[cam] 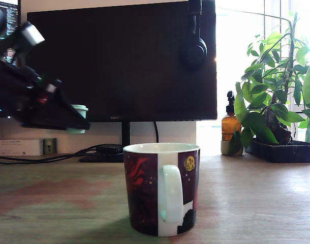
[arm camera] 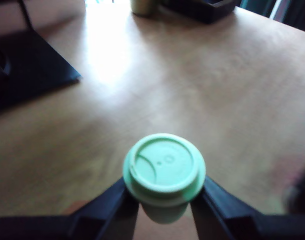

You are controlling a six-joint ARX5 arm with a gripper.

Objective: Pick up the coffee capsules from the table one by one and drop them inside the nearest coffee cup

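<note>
Up in the air, our gripper [arm camera: 165, 200] pinches the coffee capsule [arm camera: 164, 170] between its two black fingers [arm camera: 110, 202]. We see the little green pod held high above the table [cam: 256, 198], over at the exterior view's left. The coffee cup [cam: 161, 189] stands on the table near the middle, well apart from the pod, with its white handle facing us.

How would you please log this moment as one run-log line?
gripper: shut on capsule | capsule: lifted off table | cup: upright, empty-looking rim
</note>
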